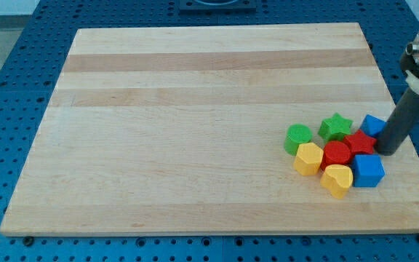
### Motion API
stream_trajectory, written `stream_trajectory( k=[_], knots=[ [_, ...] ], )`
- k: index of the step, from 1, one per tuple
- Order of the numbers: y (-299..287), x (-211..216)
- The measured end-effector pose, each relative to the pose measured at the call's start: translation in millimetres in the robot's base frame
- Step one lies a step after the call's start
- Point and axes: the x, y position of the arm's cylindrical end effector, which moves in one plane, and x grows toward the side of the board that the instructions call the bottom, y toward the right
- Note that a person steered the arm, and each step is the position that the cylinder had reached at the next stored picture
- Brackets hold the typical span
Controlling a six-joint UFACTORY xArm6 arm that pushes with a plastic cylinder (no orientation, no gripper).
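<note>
Camera view, looking down at a slant on a pale wooden board that sits on a blue pegboard table. Eight blocks in all, bunched in one cluster near the board's right edge, toward the view's bottom: 2 green, 2 red, 2 yellow, 2 blue. Green pair: a round-ish green cylinder at the cluster's left, and a green star at its top. Red pair: a red star and a red cylinder, side by side in the middle. Yellow pair: a yellow hexagon-ish block at lower left, and a yellow heart at the very bottom. Blue pair: a blue cube at lower right, and a second blue block at upper right, partly behind my rod, so its shape is hard to make out.

My rod is dark and thick, coming down from the view's top right; its upper part is cut off by the frame edge. No jaws on it, nothing held. My tip rests on the board at the cluster's right side, just beside the red star and the half-hidden blue block; can't tell if it touches either.
</note>
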Motion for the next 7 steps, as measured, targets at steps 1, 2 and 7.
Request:
stream_trajectory(
  k=[1,2,7],
  knots=[
    [0.0,-14.7],
    [-2.7,-31.4],
    [-76.5,-126.1]
  ],
)
